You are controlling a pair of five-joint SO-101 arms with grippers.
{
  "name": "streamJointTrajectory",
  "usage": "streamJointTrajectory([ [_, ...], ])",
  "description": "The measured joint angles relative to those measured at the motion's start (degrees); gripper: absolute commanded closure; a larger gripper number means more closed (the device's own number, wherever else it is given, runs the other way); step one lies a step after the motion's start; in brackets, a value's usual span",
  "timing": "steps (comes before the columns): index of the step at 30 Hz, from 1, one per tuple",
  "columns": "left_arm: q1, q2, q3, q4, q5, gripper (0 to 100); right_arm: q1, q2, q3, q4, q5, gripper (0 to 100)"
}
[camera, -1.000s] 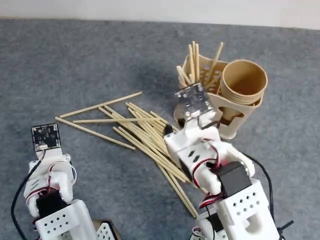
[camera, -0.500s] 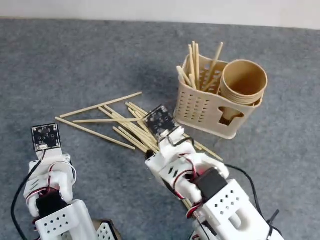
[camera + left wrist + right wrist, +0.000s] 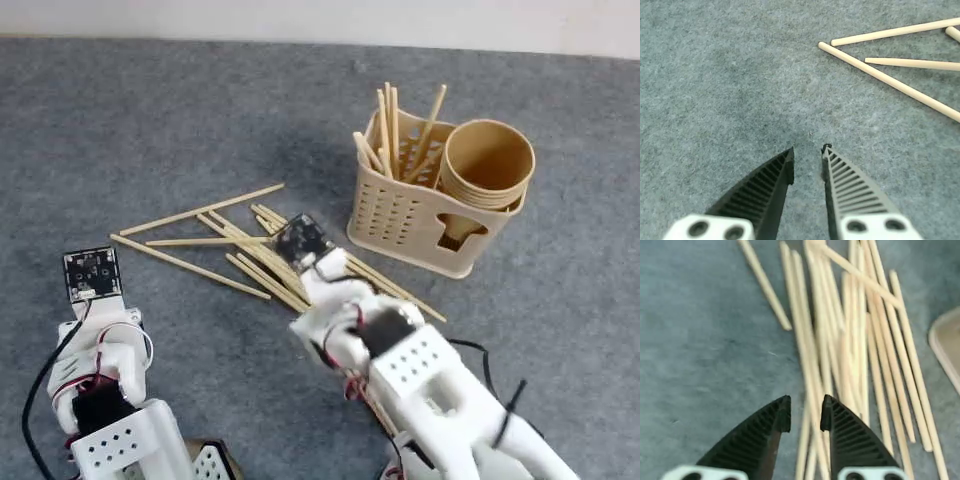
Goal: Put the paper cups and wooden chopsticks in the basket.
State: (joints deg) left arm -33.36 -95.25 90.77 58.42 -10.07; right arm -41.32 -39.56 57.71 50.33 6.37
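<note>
Paper cups (image 3: 487,160) and upright chopsticks (image 3: 388,125) already stand in the basket (image 3: 395,215) beyond the right claw (image 3: 805,412), which hangs slightly parted and empty over the loose wooden chopsticks (image 3: 850,340) left to collect.

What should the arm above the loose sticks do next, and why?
Probably lower the right pincer onto the wooden chopsticks and close it: its tips hang slightly apart over the loose pile, one stick running between them, and many sticks lie outside the basket.
</note>
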Motion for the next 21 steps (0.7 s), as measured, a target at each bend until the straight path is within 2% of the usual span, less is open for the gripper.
streamJointTrajectory([
  [3,0.00,0.00,0.00,0.00,0.00,89,2.55,6.68,-2.73,-0.18,0.00,89.4],
  [13,0.00,0.00,0.00,0.00,0.00,89,4.48,22.59,-10.20,-0.35,0.09,89.4],
  [21,0.00,0.00,0.00,0.00,0.00,89,6.59,27.69,-12.92,-0.35,1.23,98.7],
])
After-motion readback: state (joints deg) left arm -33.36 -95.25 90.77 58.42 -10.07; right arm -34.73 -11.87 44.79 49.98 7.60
